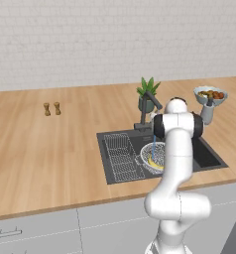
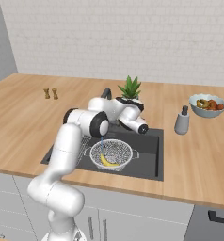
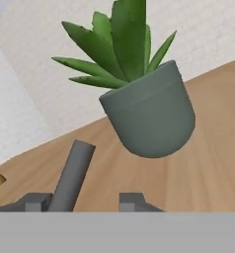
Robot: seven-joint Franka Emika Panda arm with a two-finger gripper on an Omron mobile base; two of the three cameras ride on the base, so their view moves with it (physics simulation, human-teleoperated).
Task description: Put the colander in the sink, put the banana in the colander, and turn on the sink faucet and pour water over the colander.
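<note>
The silver mesh colander sits in the dark sink, and the yellow banana lies inside it. A thin blue stream of water falls from the sink faucet into the colander. My gripper is up at the faucet with its fingers apart. A grey bar of the faucet rises between them, close to the left fingertip and apart from the right one.
A potted plant stands right behind the faucet. A grey dispenser bottle and a fruit bowl are to the right. Two small shakers stand far left. A wire rack fills the sink's left part.
</note>
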